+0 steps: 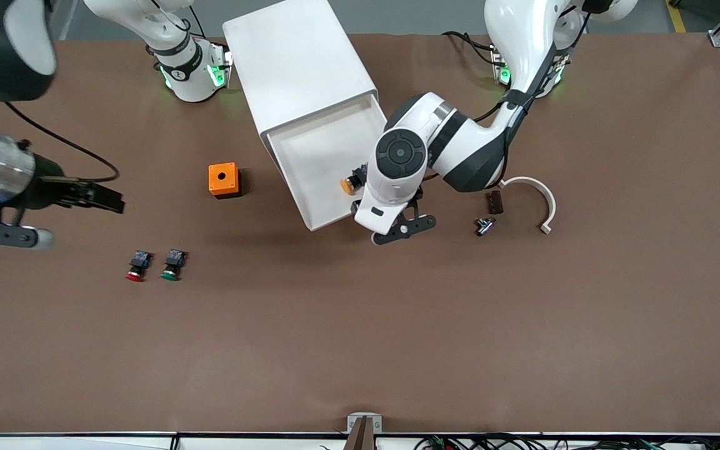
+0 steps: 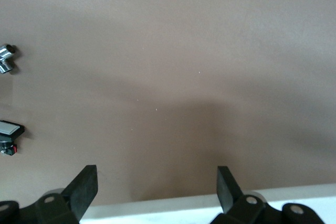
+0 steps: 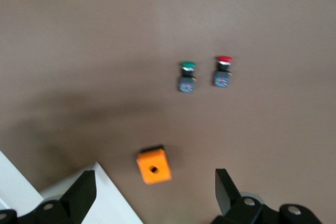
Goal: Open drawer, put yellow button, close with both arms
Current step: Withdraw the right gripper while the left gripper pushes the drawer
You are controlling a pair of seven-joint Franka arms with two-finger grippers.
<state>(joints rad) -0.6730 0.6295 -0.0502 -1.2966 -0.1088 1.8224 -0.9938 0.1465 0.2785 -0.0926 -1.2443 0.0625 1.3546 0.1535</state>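
The drawer stands pulled out of the white cabinet. The yellow button lies on its side in the drawer, near the edge toward the left arm's end. My left gripper is open and empty over that edge of the drawer, beside the button. In the left wrist view its fingers straddle the drawer's white front strip. My right gripper is open and empty, up over the table at the right arm's end. Its open fingers also show in the right wrist view.
An orange box with a hole sits beside the drawer and shows in the right wrist view. A red-capped button and a green-capped button lie nearer the front camera. A brown part, a metal part and a white curved piece lie toward the left arm's end.
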